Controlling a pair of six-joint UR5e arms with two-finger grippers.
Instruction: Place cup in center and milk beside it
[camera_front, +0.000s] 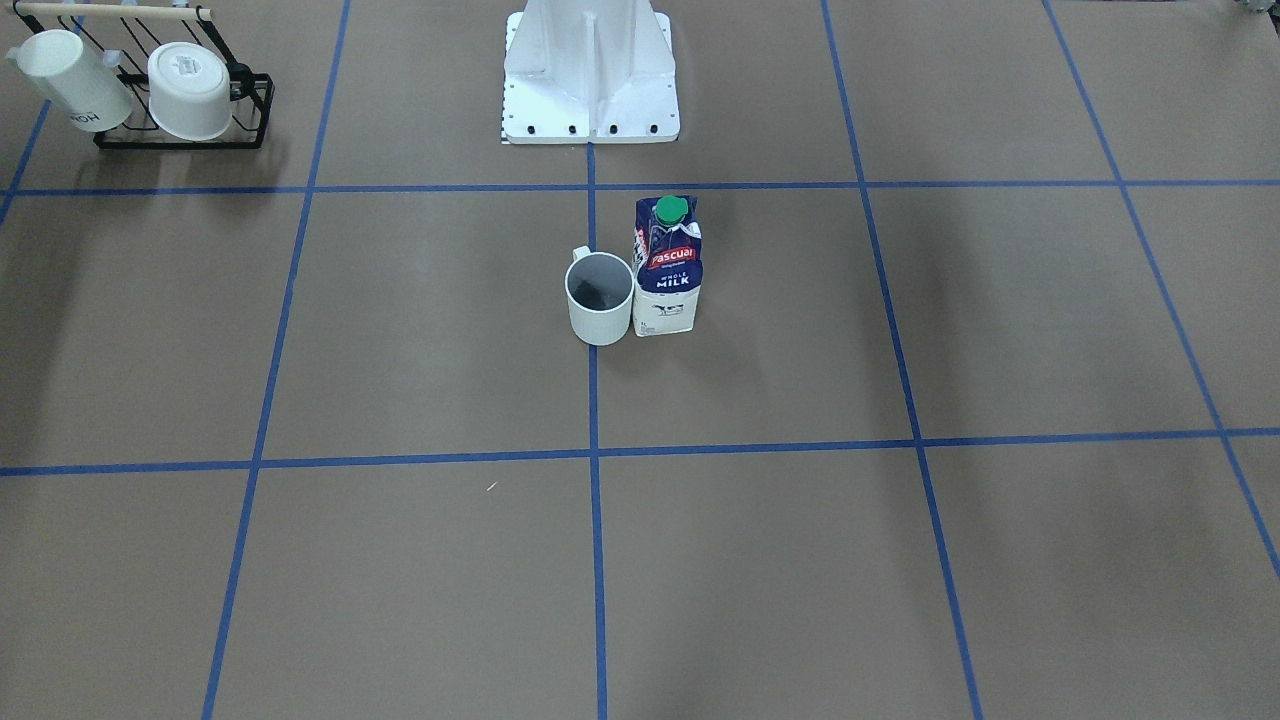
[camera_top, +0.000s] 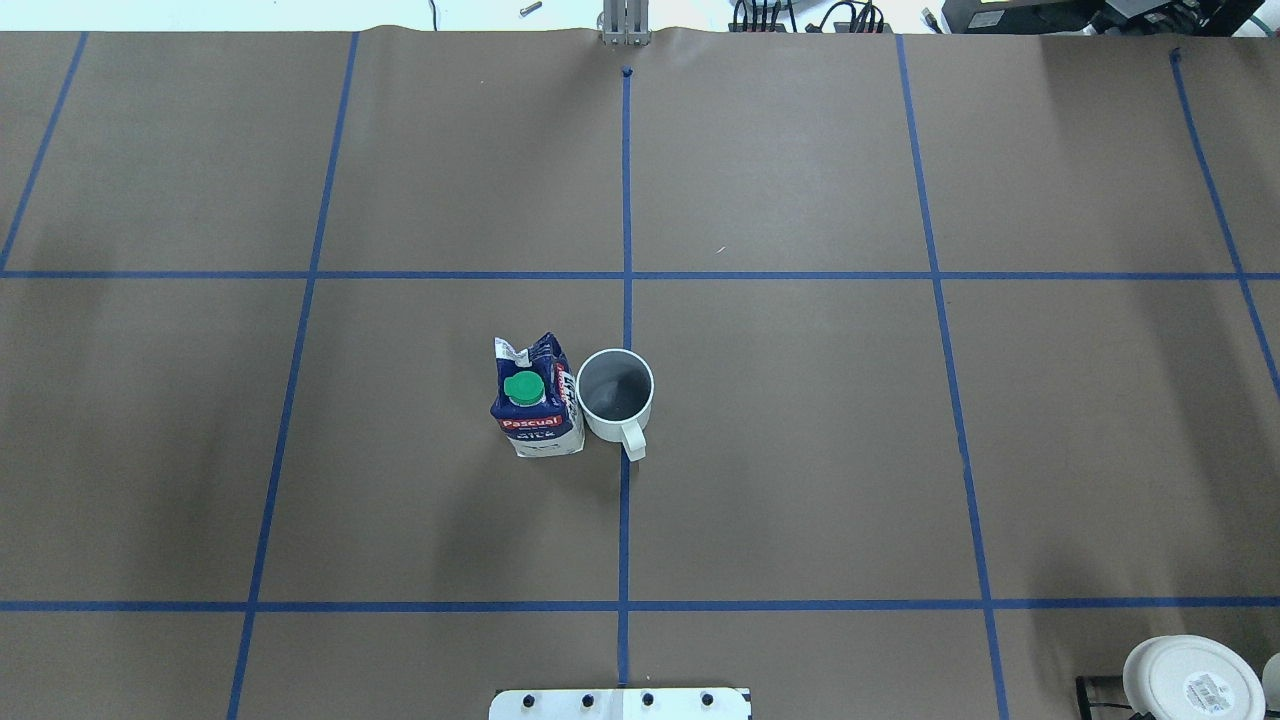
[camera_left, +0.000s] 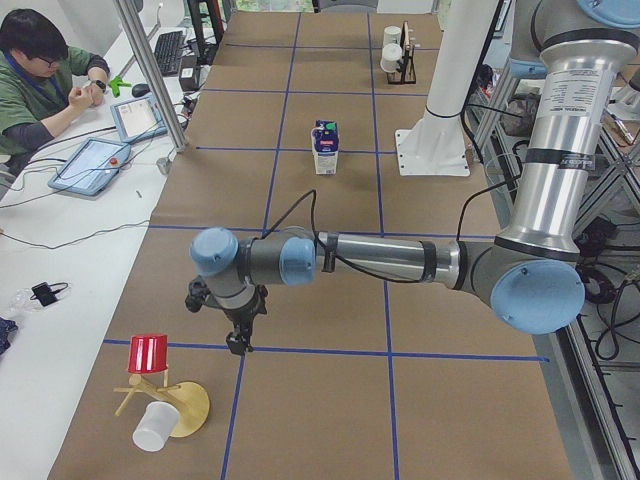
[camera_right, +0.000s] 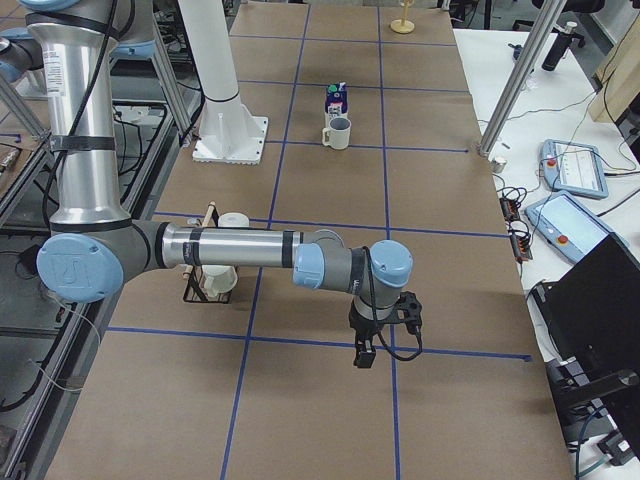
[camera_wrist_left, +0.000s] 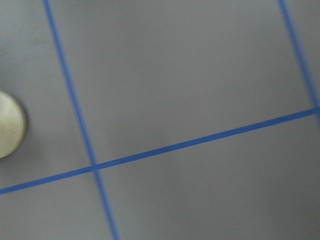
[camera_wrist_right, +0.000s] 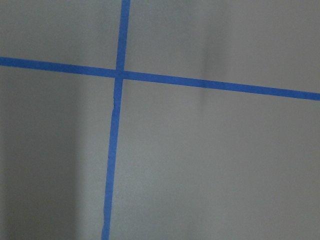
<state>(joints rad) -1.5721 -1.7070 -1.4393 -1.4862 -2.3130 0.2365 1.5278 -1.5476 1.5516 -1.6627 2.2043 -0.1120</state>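
The plain white cup (camera_front: 600, 300) stands upright on the central blue tape line (camera_top: 625, 320) in the middle of the brown surface, its handle toward the robot base. It also shows from overhead (camera_top: 615, 395) and in the exterior right view (camera_right: 338, 133). The blue-and-white Pascual milk carton (camera_front: 667, 275) stands upright right next to it, on the robot's left side (camera_top: 537, 400). Both arms are far from them. The left gripper (camera_left: 238, 345) and right gripper (camera_right: 363, 358) hang over bare paper at opposite table ends; the right one is open, but I cannot tell whether the left one is open or shut.
A black wire rack (camera_front: 255, 110) with two other white cups sits at the robot's right. A red cup (camera_left: 148, 354) on a wooden stand and a white cup (camera_left: 152, 427) are at the left end. The robot base (camera_front: 590, 80) is behind the cup. An operator (camera_left: 40, 90) sits beside the table.
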